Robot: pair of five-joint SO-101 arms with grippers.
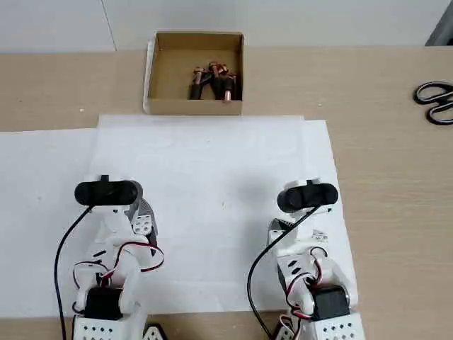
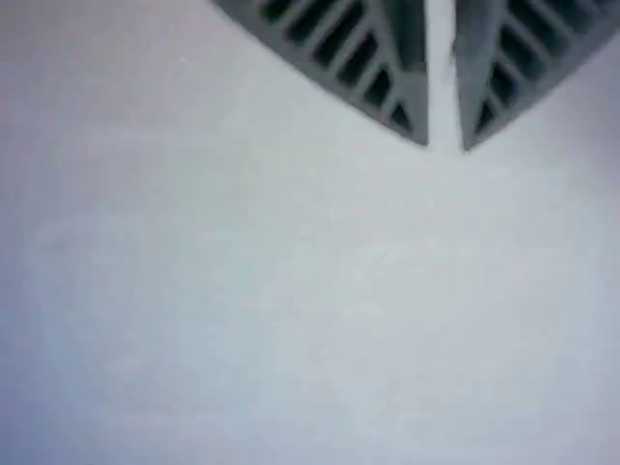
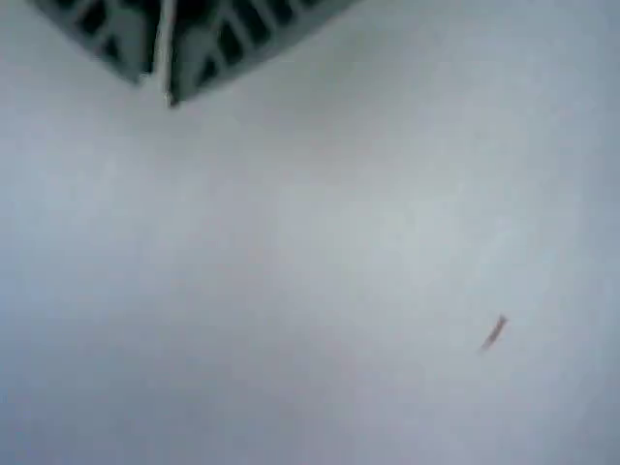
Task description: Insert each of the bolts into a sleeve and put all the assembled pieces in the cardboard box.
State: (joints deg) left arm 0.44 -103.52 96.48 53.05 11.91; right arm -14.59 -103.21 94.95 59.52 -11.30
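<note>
Evidently assembled pieces (image 1: 214,80) lie in the far-edge cardboard box (image 1: 195,107), well beyond left gripper (image 2: 444,140) and right gripper (image 3: 165,92), fingers together.

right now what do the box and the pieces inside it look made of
Box: brown cardboard, matte, with plain folded walls. Pieces inside: likely metal, going by the coppery shine on some parts; the dark parts could be metal, rubber or plastic, too small to tell.
</note>
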